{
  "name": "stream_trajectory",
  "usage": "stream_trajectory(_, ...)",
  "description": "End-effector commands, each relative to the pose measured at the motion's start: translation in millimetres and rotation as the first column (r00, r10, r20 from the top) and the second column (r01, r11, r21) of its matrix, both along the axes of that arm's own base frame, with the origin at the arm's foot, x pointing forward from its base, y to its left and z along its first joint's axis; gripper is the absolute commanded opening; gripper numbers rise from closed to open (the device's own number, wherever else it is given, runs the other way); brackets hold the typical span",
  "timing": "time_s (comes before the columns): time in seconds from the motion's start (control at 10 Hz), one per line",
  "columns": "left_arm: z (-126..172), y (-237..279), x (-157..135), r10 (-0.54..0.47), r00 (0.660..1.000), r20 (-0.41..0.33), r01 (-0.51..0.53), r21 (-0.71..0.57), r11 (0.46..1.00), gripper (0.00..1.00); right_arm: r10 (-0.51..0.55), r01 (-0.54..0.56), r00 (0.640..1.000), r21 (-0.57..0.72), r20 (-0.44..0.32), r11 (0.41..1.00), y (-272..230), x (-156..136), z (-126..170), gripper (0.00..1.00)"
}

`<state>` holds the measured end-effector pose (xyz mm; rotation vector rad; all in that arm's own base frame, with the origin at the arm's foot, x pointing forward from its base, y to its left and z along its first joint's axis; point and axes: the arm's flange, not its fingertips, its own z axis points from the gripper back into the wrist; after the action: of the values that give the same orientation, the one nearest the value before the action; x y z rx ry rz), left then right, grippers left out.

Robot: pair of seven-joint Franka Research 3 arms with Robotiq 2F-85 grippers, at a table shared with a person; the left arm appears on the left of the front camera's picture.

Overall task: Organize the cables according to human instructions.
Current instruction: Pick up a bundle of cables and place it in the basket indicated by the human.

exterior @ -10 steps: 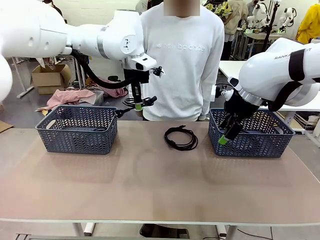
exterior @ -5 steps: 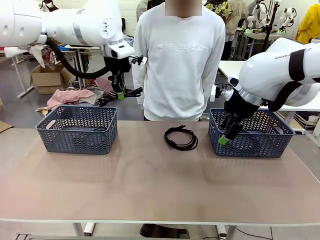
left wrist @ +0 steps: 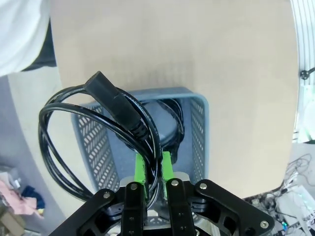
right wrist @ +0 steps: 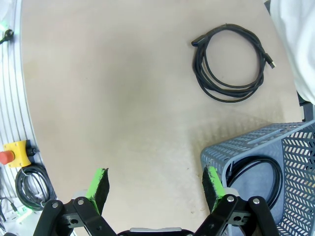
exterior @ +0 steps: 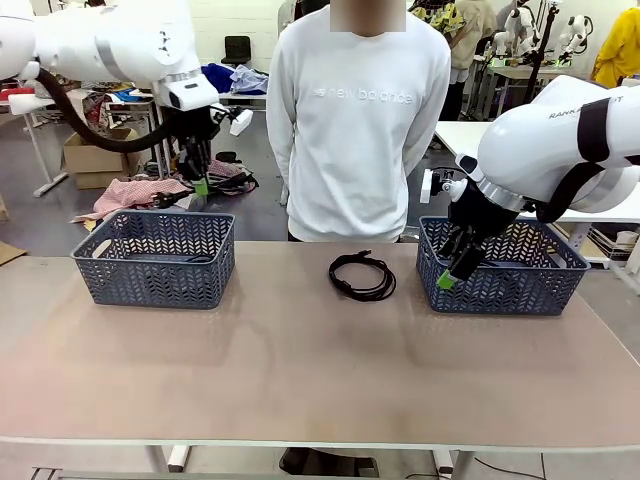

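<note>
1. Left gripper (exterior: 202, 187): it hangs raised over the far side of the left basket (exterior: 155, 262). The jaws are pinched on the held cable (left wrist: 110, 96), and the black loop and plug hang out from between the green pads.
2. Left basket: the cable in the left basket (left wrist: 172, 115) lies coiled on its floor, directly below the left gripper.
3. Right gripper (right wrist: 157, 179): the jaws are spread wide and grip nothing. It hovers at the right basket (exterior: 510, 285), at the corner facing the table's middle.
4. Right basket: the cable in the right basket (right wrist: 261, 160) lies coiled inside.
5. Table (exterior: 300, 370): the cable on the table (exterior: 362, 276) lies coiled flat between the two baskets, near the far edge, in front of the person (exterior: 360, 120).
</note>
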<state>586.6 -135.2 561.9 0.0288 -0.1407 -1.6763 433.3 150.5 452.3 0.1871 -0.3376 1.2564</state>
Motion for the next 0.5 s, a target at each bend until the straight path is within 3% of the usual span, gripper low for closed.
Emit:
stream_trajectory(0.0, -12, 15, -11, 0.011, 1.000, 0.000, -0.011, -0.046, 0.999, 0.00, -0.013, 0.013, 1.000, -0.010, 0.002, 1.000, 1, 1, 2, 1.00)
stream_trajectory(0.4, -32, 45, -13, 0.054, 0.998, -0.026, -0.055, -0.060, 0.997, 0.00, -0.013, 0.013, 1.000, -0.010, 0.002, 1.000, 1, 1, 2, 1.00)
